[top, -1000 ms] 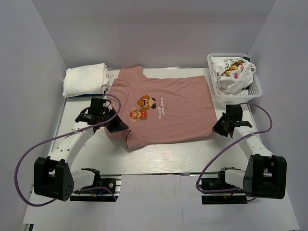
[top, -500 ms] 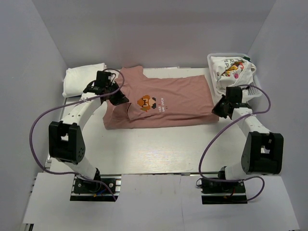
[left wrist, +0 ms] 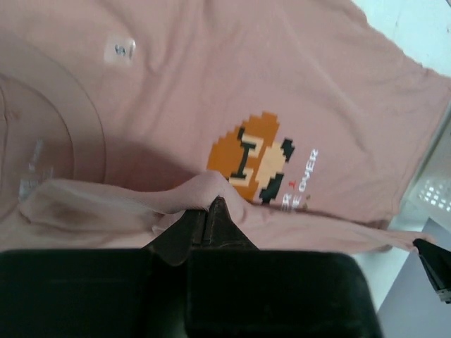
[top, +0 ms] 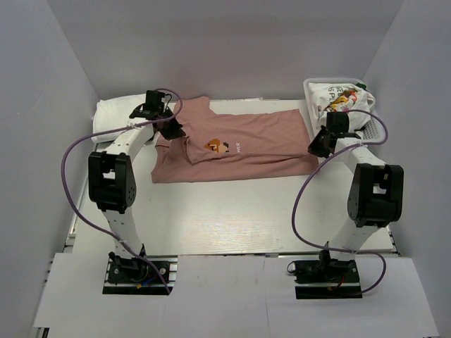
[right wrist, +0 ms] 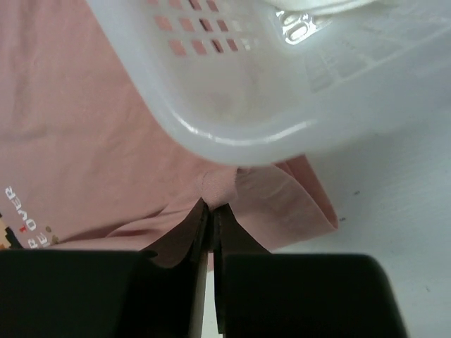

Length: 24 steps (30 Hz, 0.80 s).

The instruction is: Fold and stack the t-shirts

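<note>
The dusty-pink t-shirt [top: 261, 134] lies across the far half of the table, its near part folded back over itself. Only one pixel figure [top: 217, 146] still shows. My left gripper [top: 174, 131] is shut on the folded pink edge near the collar end. In the left wrist view its jaws [left wrist: 211, 204] pinch a ridge of pink cloth [left wrist: 211, 84] just below the orange figure [left wrist: 254, 158]. My right gripper [top: 313, 146] is shut on the shirt's right edge; in its own view [right wrist: 213, 205] it holds a tuft of pink fabric [right wrist: 84, 127] right under the basket's rim.
A white mesh basket [top: 377, 130] at the back right holds a white printed t-shirt [top: 338, 98]; its wall [right wrist: 246, 105] hangs just beyond my right fingers. Folded white t-shirts [top: 116, 113] lie at the back left. Grey walls close in three sides.
Both grippers have carried the shirt's near edge away from the arm bases, toward the far side. The lower figure and much of the print are now covered by the fold.
</note>
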Each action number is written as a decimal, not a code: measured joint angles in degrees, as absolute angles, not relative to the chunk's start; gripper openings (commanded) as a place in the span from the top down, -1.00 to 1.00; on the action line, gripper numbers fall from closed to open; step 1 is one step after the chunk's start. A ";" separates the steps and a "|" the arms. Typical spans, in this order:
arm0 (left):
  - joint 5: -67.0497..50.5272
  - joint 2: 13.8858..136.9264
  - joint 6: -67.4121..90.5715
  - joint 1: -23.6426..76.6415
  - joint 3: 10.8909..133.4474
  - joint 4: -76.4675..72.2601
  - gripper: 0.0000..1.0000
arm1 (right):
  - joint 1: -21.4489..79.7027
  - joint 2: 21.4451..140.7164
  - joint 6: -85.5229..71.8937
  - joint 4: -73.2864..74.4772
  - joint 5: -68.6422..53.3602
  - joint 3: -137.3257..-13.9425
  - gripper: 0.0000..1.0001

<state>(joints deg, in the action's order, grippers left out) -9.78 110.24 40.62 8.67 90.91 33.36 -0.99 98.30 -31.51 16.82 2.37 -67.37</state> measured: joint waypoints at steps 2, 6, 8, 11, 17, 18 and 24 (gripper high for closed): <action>-9.54 112.20 40.29 8.05 92.42 32.75 0.54 | -0.99 100.01 -31.31 16.99 2.70 -68.73 0.50; -9.37 117.12 39.70 6.92 97.65 33.50 -1.00 | -0.82 101.10 -30.59 16.97 2.83 -69.91 -0.81; -9.10 119.09 39.86 6.46 100.25 33.67 -1.00 | -0.62 101.06 -29.45 16.51 2.83 -70.11 -0.81; -9.02 119.98 39.59 6.00 101.43 34.50 -1.00 | 0.58 100.01 -28.16 16.32 2.61 -69.82 -0.81; -9.82 114.91 39.40 5.69 90.59 32.67 -1.00 | 6.35 93.47 -26.13 13.10 -0.43 -64.79 -0.81; -10.00 113.03 39.38 5.87 87.00 32.10 -1.00 | 7.20 93.08 -26.02 12.73 -1.02 -64.05 -0.81; -11.51 107.63 39.51 6.68 72.84 28.67 -1.00 | 8.14 96.92 -25.32 11.14 -2.04 -63.33 -0.81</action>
